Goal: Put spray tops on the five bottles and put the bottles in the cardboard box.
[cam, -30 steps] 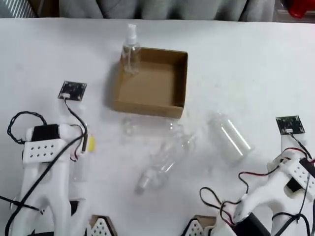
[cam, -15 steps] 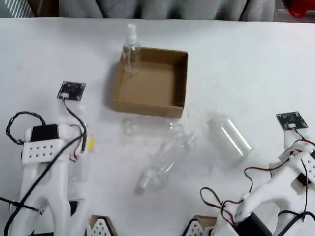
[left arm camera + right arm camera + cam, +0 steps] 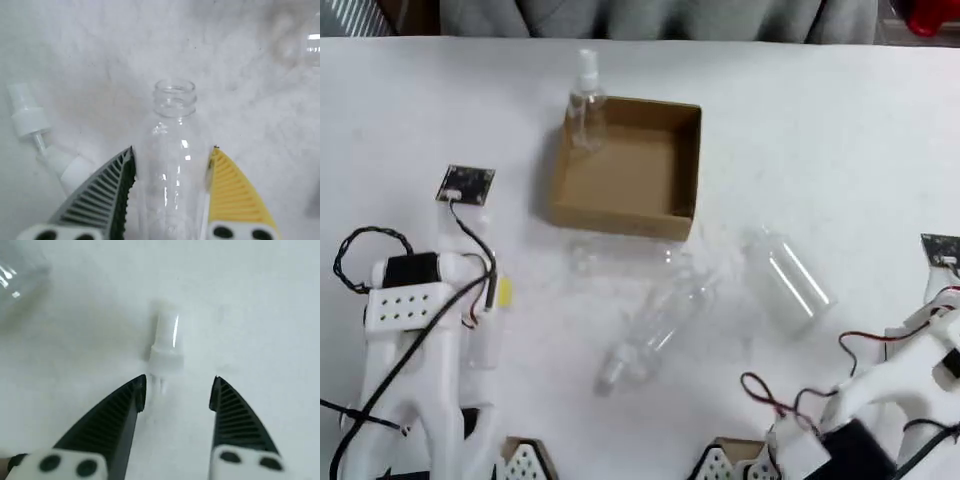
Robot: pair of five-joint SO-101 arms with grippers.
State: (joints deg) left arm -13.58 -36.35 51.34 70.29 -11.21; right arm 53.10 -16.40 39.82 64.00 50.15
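Spreading under everything, the white bench (image 3: 840, 120) carries the cardboard box (image 3: 620, 215) at about 12 o'clock from its middle. One capped bottle (image 3: 585, 100) stands at the box's 11 o'clock corner; I cannot tell whether it is inside the wall or just outside it. The left arm (image 3: 410, 330) sits at 8 o'clock and the right arm (image 3: 910, 370) at 4 o'clock. Between them, clear loose bottles (image 3: 645, 335) lie on their sides, with the fattest bottle (image 3: 788, 278) nearest the right arm.

The left claw (image 3: 172, 150) is grasping an open bottle (image 3: 174, 125), one finger on each flank, with the bare neck pointing away from the wrist. The right claw (image 3: 177, 382) is released and spread wide, just short of a spray top (image 3: 165, 340) lying on the bench. Spare tops (image 3: 30, 117) lie beside the left claw.

The step in hand looks like picking up that spray top. To do it well:
- The right claw should go forward until its fingers straddle the white collar rather than the thin tube, which would likely bend or slip.
- It should close squarely, since a lying top will probably roll under a one-sided push.
- It should lift with the tube hanging free, ready to thread into the bare neck.
- The left claw should grip firmly but gently, as thin plastic probably dents.
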